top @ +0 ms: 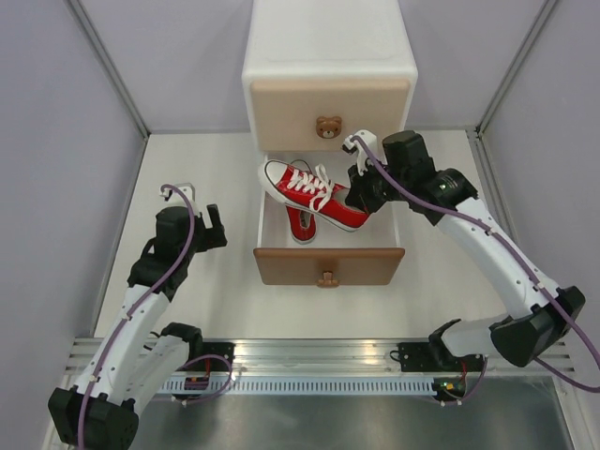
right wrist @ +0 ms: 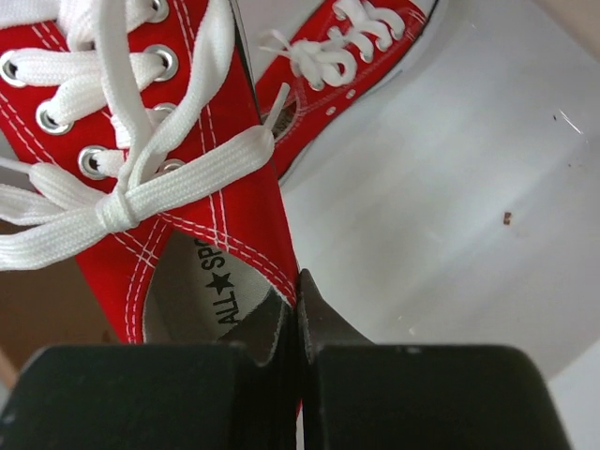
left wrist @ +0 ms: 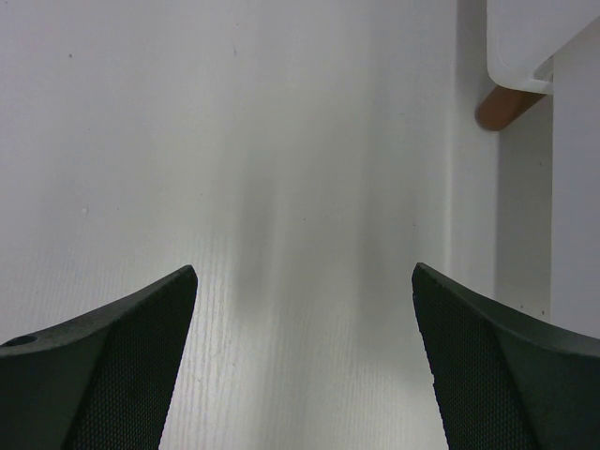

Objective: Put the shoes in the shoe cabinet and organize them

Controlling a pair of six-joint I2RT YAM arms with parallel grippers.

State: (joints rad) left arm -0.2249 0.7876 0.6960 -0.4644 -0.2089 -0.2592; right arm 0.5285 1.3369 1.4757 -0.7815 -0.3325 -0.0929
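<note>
The white shoe cabinet [top: 328,42] stands at the back with its beige upper drawer shut and its brown-fronted lower drawer [top: 327,265] pulled out. My right gripper [top: 361,200] is shut on the heel side wall of a red sneaker [top: 314,192] and holds it above the open drawer; it also shows in the right wrist view [right wrist: 178,187]. The second red sneaker [top: 302,225] lies in the drawer beneath, also seen in the right wrist view [right wrist: 352,56]. My left gripper [top: 214,223] is open and empty over the table left of the drawer. The orange pair is out of view.
A brown cabinet leg [left wrist: 504,105] shows at the top right of the left wrist view. The white drawer floor [right wrist: 450,206] lies right of the sneakers. Grey walls close in the table on both sides.
</note>
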